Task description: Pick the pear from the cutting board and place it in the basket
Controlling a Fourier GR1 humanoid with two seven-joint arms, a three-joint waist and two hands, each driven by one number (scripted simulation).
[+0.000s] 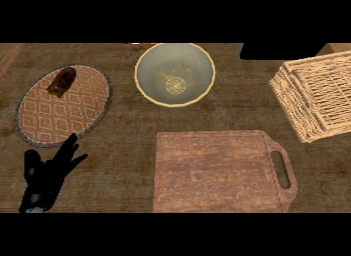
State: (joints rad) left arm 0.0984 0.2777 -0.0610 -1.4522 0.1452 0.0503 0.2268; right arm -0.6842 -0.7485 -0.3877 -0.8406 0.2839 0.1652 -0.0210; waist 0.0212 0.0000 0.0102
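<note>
Head view shows no pear on the brown wooden cutting board [215,170]; nor in the woven wicker basket [325,97]. Left hand [49,175] rests spread; searching blindly risks wasted reaches.

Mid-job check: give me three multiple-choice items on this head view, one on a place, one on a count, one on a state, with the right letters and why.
1. Where is the wicker basket?
A. right edge of the counter
B. on the cutting board
C. beside the left hand

2. How many hands show?
A. none
B. one
C. two

3. What lies on the cutting board?
A. a pear
B. a yellow-rimmed bowl
C. nothing visible

Answers:
1 A: it sits far right, above the board's handle.
2 B: only the left hand shows, lower left, fingers straight.
3 C: its top is bare; a small brown item lies on the patterned plate.
</note>
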